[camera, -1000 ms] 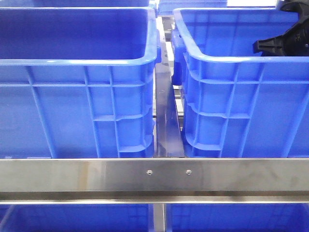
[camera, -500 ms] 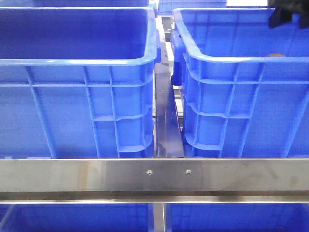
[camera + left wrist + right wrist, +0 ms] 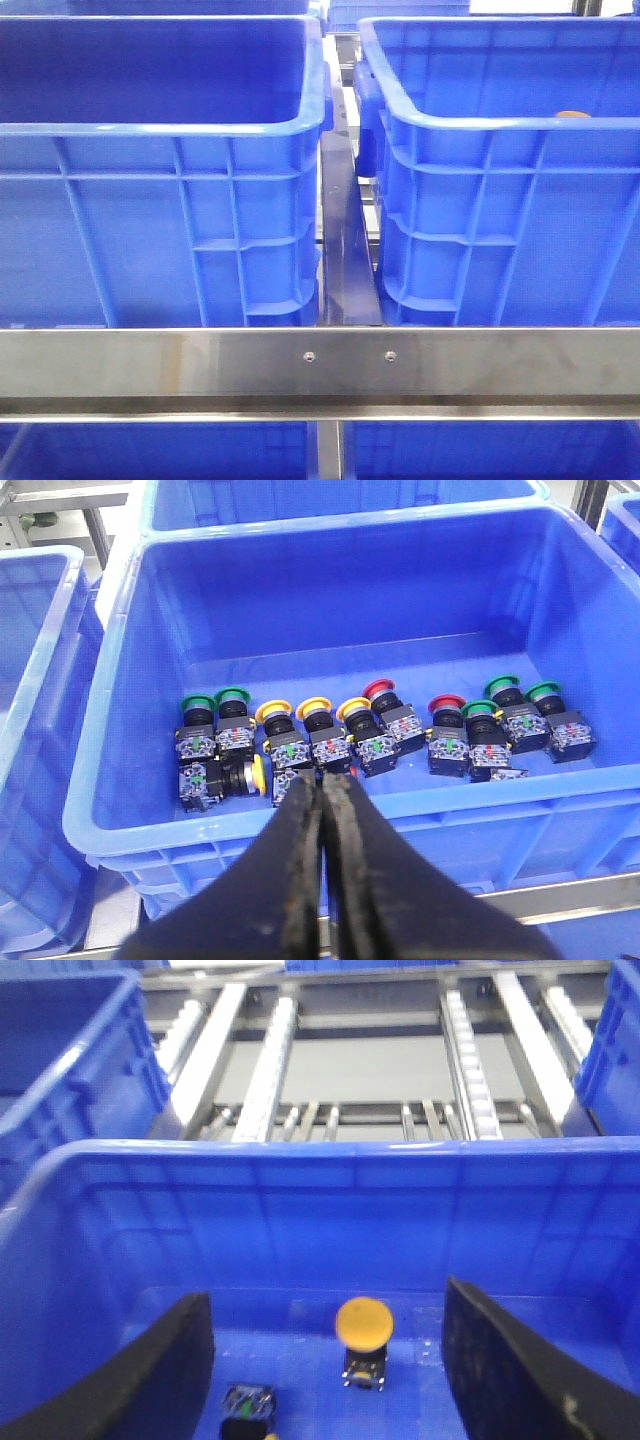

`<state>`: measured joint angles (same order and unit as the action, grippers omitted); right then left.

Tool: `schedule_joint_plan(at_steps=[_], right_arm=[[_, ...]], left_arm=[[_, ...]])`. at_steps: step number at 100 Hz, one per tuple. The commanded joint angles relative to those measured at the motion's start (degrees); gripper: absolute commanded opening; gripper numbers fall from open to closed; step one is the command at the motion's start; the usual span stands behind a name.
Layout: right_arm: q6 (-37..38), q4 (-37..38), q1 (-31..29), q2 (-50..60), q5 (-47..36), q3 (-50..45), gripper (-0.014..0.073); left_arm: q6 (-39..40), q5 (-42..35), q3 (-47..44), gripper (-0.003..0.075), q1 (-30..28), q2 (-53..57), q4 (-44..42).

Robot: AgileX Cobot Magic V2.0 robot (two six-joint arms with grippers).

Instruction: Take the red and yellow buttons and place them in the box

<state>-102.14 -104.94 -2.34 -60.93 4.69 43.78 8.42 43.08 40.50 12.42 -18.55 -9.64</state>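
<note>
Blue crate (image 3: 110, 780) holds mixed buttons (image 3: 300, 725); left end effector (image 3: 322, 810) closed, right (image 3: 325, 1360) spread.

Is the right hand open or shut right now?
Open: the right hand's two fingers stand wide apart above the yellow button in the crate.

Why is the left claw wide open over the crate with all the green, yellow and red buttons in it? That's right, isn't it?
Not quite. The left claw is shut, not wide open: the left wrist view shows its two fingers pressed together with nothing between them. The rest holds: it hangs over the blue crate with the green, yellow and red buttons in it.
</note>
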Motion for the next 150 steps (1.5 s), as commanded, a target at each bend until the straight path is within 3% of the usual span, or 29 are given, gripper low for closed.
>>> schedule_joint_plan(at_steps=[1, 34, 57, 67, 94, 150], right_arm=[[-0.41, -0.18, -0.2, 5.83, 2.78, -1.99, 0.051], [-0.41, -1.33, -0.2, 24.01, 4.66, -14.76, 0.0509], [-0.41, -1.33, -0.2, 30.46, 6.68, -17.75, 0.0483], [-0.41, -1.33, -0.2, 30.72, 6.75, -17.75, 0.038], [-0.41, -1.33, -0.2, 30.67, 6.75, -17.8, -0.0074], [-0.36, -1.4, -0.2, 30.62, 6.75, -17.82, -0.0068]], left_arm=[[0.46, -4.49, 1.53, -0.0019, -0.21, -0.59, 0.1], [0.46, -4.49, 1.53, -0.0019, -0.21, -0.59, 0.1], [0.46, -4.49, 1.53, -0.0019, -0.21, -0.59, 0.1], [0.46, -4.49, 1.53, -0.0019, -0.21, -0.59, 0.1], [0.46, -4.49, 1.53, -0.0019, -0.21, -0.59, 0.1], [0.46, -4.49, 1.53, -0.0019, -0.21, -0.59, 0.1]])
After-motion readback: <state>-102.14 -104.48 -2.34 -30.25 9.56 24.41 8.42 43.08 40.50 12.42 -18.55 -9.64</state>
